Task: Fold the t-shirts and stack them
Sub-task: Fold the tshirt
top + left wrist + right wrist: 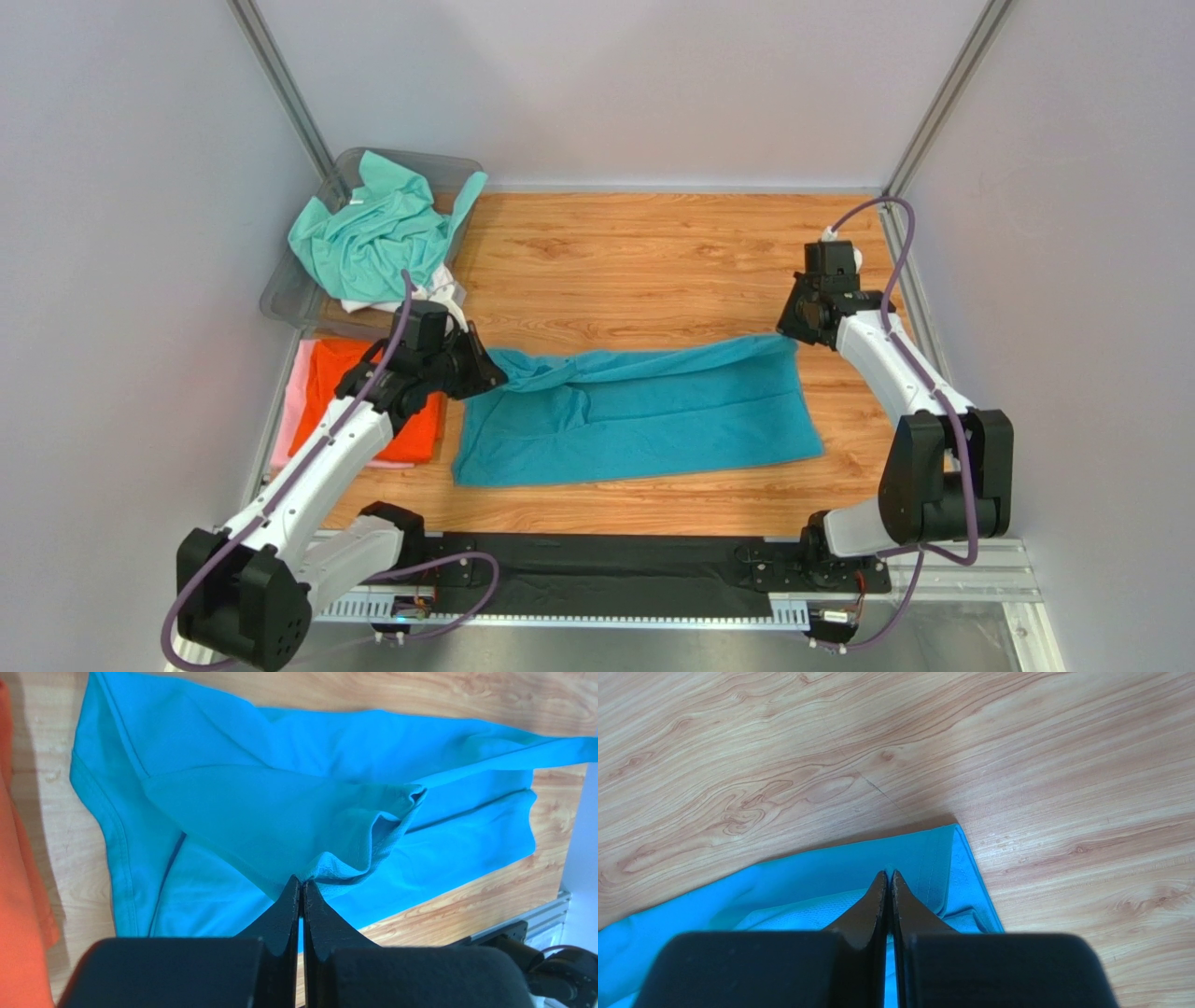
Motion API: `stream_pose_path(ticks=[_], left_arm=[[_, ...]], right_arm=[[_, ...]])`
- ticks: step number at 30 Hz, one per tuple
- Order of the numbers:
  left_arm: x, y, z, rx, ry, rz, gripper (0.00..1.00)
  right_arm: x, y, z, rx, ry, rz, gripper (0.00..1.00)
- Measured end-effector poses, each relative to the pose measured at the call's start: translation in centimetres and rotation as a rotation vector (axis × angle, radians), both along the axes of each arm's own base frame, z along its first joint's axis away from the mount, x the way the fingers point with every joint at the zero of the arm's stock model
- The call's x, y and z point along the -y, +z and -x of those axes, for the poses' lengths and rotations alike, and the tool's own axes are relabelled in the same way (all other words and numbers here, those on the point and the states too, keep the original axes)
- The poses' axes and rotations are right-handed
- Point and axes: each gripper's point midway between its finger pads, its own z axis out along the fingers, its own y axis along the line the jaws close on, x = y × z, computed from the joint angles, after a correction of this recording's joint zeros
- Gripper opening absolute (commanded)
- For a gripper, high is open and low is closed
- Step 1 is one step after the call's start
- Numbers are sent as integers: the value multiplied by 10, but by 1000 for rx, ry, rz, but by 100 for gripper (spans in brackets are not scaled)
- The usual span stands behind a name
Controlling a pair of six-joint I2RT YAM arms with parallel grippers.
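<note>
state: the teal shirt [638, 413] lies across the middle of the worktop [631, 259], its long side running left to right. the left claw [484, 375] is pressed together on a fold of cloth at the shirt's far-left corner. the right claw [788, 325] is pressed together on the far-right corner. the far hem hangs as a raised band between the two claws, and the near part lies flat on the wood.

risks, as i judge them:
- each pinch takes only a small bite at the fingertips. in the right wrist view the tips sit just inside the corner hem, so a sharp pull can strip the cloth out.
- the left pinch holds a bunched fold, not a clean edge, and possibly more than one layer. carried over as is, the fold lands creased or skewed.
- unequal travel of the two arms slackens or twists the band, and the hems then fail to line up.
- the left arm works just above the orange shirt [337, 367], which appears to lie on a pink shirt [292, 413] at the left edge. a low sweep can drag that stack.

clearance: open wood lies along the far edge and in the far-right corner. the near edge offers only a narrow strip before the black strip [631, 571]. the far-left corner is taken by the bin [291, 297], with the mint-green shirt [372, 238] spilling over its rim. walls stand close to both side edges, so i would plan far-to-near moves rather than sideways ones.
</note>
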Motion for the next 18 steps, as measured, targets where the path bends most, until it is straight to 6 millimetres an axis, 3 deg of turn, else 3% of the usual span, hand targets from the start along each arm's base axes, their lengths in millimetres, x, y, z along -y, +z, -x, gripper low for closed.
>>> stream_pose_path(ticks=[8, 17, 18], left_arm=[[-9, -25, 32, -46, 13, 2, 0], [-13, -70, 65, -158, 14, 9, 11], [-13, -76, 69, -176, 14, 12, 18]], right_arm=[[0, -14, 13, -45, 2, 1, 0], [3, -46, 41, -130, -10, 7, 9], [3, -51, 45, -144, -13, 7, 11]])
